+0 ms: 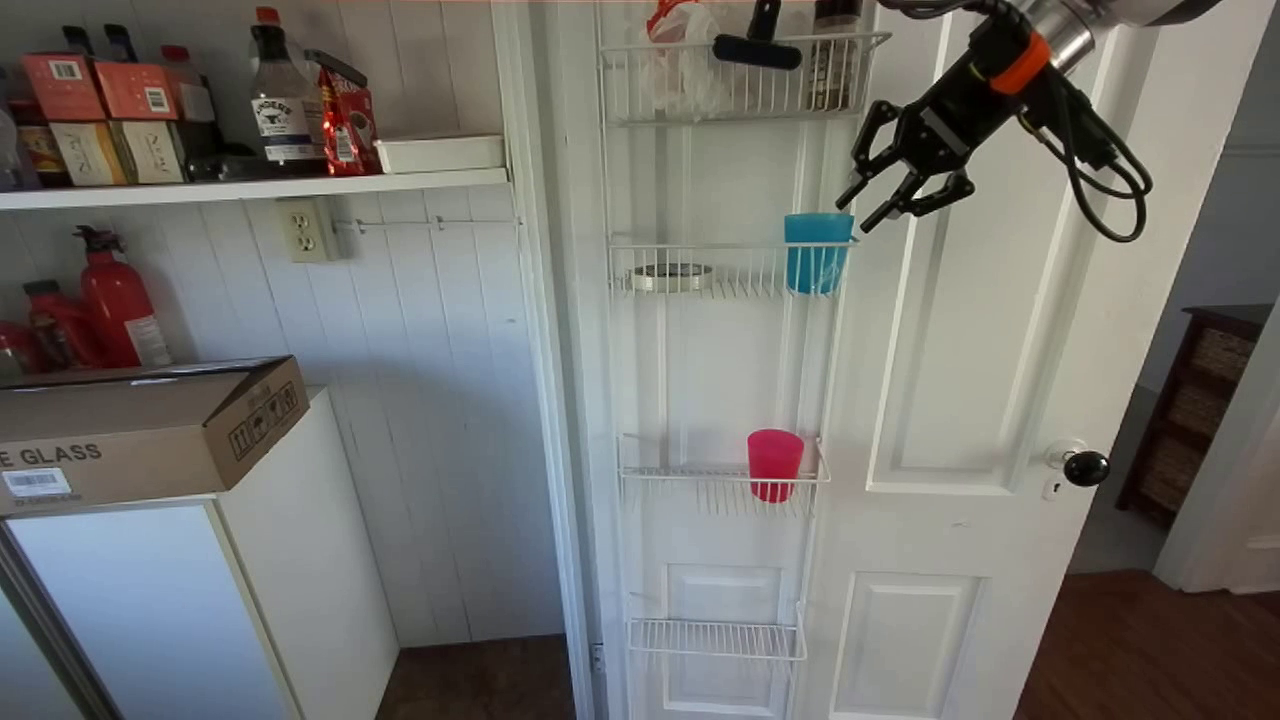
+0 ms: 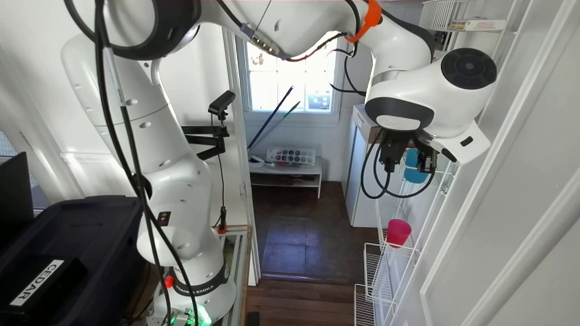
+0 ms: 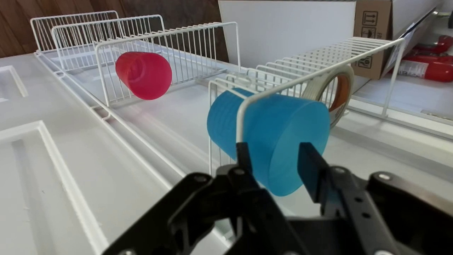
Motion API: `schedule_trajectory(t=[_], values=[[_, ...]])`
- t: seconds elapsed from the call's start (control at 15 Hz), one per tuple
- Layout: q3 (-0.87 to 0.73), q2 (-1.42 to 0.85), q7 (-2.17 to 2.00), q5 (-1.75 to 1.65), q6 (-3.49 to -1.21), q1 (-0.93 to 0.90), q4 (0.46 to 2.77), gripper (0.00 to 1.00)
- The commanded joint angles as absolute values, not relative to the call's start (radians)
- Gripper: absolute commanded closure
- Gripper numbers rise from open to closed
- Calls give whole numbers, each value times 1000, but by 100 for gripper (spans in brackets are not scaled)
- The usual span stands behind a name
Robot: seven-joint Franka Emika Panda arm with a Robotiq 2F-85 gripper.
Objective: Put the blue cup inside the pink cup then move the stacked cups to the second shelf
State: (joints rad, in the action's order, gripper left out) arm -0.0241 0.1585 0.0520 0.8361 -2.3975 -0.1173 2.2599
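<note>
Wrist view closest, all sharing blue cup (image 3: 267,132)

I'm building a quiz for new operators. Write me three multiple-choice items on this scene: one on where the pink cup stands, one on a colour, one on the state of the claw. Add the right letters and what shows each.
1. Compared with the blue cup, where does the pink cup stand?
A) On the same tier
B) One tier higher
C) One tier lower

2. What colour is the door knob?
A) Black
B) Brass
C) White

3. How does the claw stand?
A) Shut on the pink cup
B) Open
C) Shut on nothing

1: C, since an exterior view shows it on the wire tier just below the blue cup's.
2: A, since the knob looks black beside the white door.
3: B, since the wrist view shows its fingers apart.
</note>
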Motion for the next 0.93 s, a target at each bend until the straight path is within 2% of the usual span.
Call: schedule_trajectory(t=[0.0,0.07,0.2,0.33,0.4,0.47,0.53,0.6,0.87], values=[[0,143,19,834,-2415,-94,2239,75],[0,143,15,829,-2416,-92,2238,74],[1,141,9,816,-2414,-86,2236,80],[2,137,-4,794,-2411,-80,2234,95],[2,136,-11,782,-2410,-77,2235,94],[3,136,-18,770,-2408,-73,2235,91],[4,136,-25,761,-2407,-71,2236,68],[4,137,-28,757,-2405,-70,2235,68],[6,139,-16,766,-2402,-75,2229,42]])
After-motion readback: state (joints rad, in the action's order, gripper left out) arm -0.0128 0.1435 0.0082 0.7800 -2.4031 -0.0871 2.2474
